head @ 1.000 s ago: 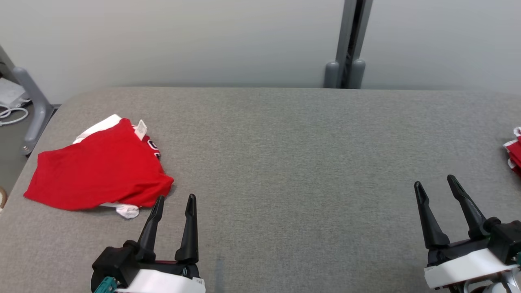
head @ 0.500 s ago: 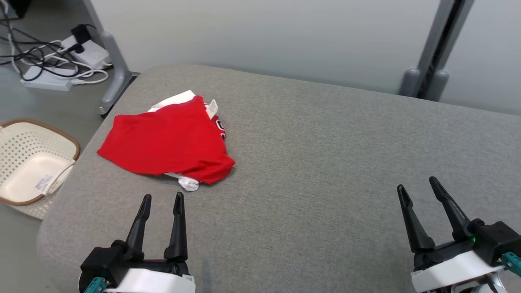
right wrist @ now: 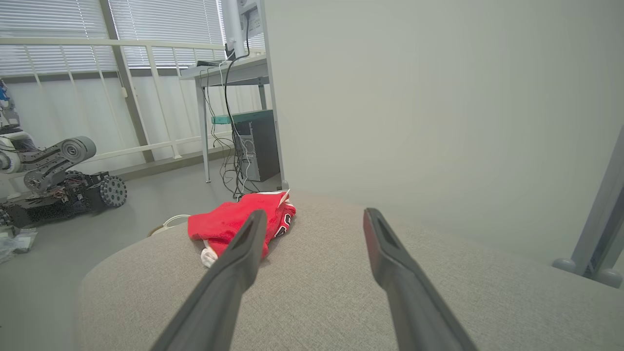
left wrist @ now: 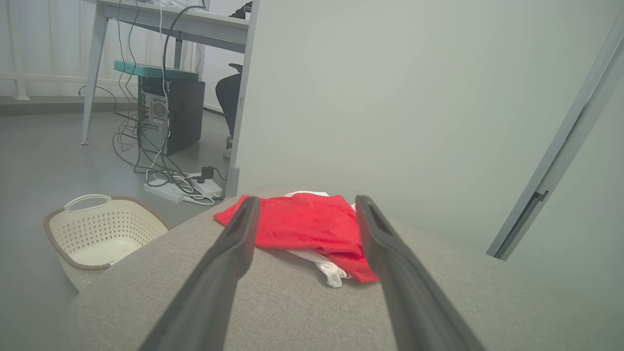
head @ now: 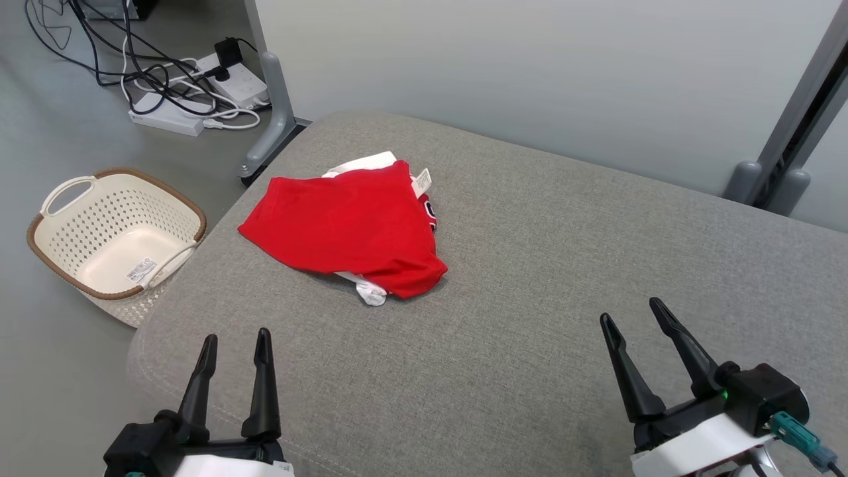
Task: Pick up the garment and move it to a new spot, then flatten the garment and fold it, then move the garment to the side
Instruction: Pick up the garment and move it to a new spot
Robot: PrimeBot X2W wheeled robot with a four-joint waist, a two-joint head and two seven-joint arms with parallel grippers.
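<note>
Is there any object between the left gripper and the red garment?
No, nothing visible. Bare grey surface lies between the open left gripper and the garment, which lies bunched ahead of it.

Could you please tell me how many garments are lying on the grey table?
1: the red garment lies crumpled near the table's far left corner. Others could lie beyond the frame.
</note>
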